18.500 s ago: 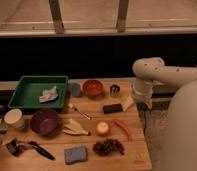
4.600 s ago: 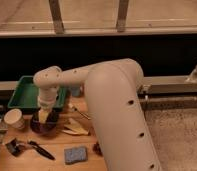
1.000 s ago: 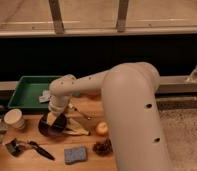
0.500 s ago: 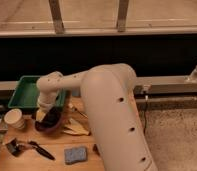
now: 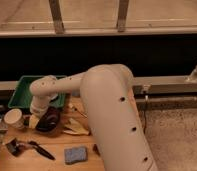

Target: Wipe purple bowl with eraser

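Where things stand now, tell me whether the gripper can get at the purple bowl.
Probably yes: the gripper hangs right at the purple bowl beside the cream cup, with nothing visible between them.

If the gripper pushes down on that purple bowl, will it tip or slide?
The purple bowl looks tilted already, so it probably tips easily. On the smooth wooden table it may slide too. The gripper sits at its left rim.

A wooden table (image 5: pixel 54 145) is carrying the purple bowl (image 5: pixel 48 120), cream cup (image 5: pixel 14 119), green tray (image 5: pixel 23 91), brush (image 5: pixel 29 147) and blue-grey sponge (image 5: pixel 75 154); the gripper (image 5: pixel 38 116) is hanging at the bowl.
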Controlling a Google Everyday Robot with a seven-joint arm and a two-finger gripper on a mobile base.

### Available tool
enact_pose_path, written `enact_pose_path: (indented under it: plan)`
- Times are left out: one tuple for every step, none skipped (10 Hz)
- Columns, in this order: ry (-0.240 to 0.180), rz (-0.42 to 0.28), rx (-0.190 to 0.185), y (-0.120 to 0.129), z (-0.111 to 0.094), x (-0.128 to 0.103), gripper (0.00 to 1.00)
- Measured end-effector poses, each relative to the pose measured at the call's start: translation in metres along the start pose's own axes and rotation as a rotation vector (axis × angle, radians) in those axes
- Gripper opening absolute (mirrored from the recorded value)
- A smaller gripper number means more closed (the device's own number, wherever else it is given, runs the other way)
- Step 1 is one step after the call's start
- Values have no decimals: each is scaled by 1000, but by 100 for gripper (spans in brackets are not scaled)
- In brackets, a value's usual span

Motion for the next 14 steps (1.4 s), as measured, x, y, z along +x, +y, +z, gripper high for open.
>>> enact_pose_path:
  plan:
    - [3,7,11,6,-9,10,0]
    - [10,19,26,9,-18,19,0]
    - [16,33,39,7,-24,27,0]
    - [25,46,55,1,-27,32,0]
    - [29,52,65,-6,-29,33,0]
    - [37,58,80,-17,-30,35,0]
    - [46,59,93,-29,-30,30,0]
    - [51,52,100,-40,-26,24,0]
    - [50,45,97,-46,-23,19,0]
    - [50,39,95,-55,-21,15,0]
    - [46,26,85,-55,-18,8,0]
    - [41,14,74,-49,-14,2,0]
    - [36,7,69,-42,-16,3,0]
    - [34,5,68,-34,-19,7,0]
